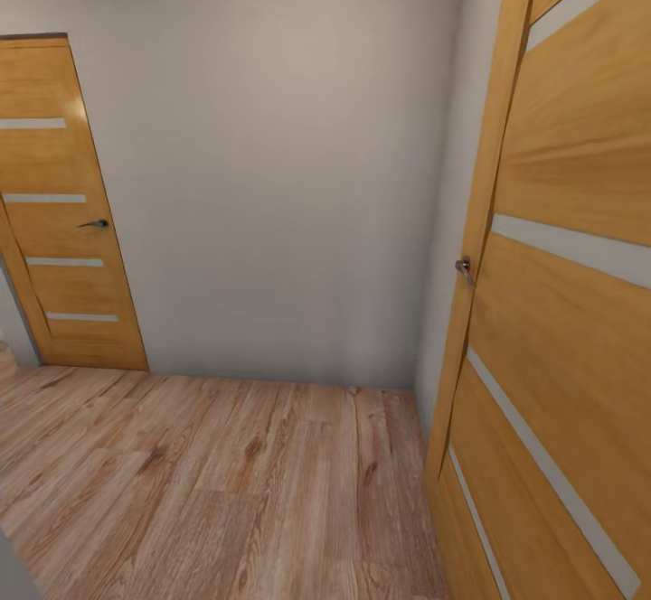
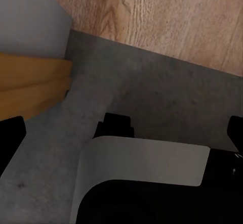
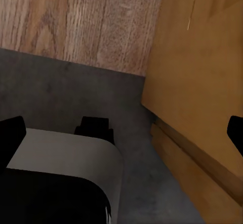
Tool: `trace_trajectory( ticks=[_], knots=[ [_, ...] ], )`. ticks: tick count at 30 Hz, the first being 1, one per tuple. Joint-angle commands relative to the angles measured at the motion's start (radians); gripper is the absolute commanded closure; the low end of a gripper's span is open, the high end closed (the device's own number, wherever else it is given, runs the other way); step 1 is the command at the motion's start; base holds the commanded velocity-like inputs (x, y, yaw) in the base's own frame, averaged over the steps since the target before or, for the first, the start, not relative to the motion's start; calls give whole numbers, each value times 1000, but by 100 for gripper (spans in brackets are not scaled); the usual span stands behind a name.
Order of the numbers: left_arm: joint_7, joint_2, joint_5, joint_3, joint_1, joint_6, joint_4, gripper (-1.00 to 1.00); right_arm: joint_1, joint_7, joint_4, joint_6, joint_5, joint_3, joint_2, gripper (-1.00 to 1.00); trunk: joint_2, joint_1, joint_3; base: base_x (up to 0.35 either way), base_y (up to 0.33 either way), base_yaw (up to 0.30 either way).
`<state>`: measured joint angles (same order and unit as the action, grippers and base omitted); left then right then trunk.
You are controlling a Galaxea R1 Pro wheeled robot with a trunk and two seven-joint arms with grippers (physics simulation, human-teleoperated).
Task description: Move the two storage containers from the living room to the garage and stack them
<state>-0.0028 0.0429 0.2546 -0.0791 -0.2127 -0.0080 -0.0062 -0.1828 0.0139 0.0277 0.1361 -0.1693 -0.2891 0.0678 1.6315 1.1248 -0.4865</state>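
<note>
door (image 1: 63,211) left, open door (image 1: 561,311) right, wall (image 1: 280,175) between

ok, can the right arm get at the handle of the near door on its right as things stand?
Probably yes. The door stands close on the robot's right, with nothing in front of its handle. But the right pincer is open and aimed at the floor by the door's foot, so it must lift first.

the near door (image 1: 561,311) is cut off by the picture's right edge.
</note>
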Motion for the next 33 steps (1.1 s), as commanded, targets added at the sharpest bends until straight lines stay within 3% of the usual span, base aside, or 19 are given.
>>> trace_trajectory(
  ticks=[1, 33],
  knots=[
    [0, 0, 9, -8, 0, -1, 0, -100, -1, 1, 3, 6, -10, -8, 0, -100, 1, 0, -1, 32, 0, 0],
    [0, 0, 9, -8, 0, 0, 2, -100, -1, 2, 3, 2, -9, -10, -6, -100, 1, 0, -1, 293, 0, 0]
  ],
)
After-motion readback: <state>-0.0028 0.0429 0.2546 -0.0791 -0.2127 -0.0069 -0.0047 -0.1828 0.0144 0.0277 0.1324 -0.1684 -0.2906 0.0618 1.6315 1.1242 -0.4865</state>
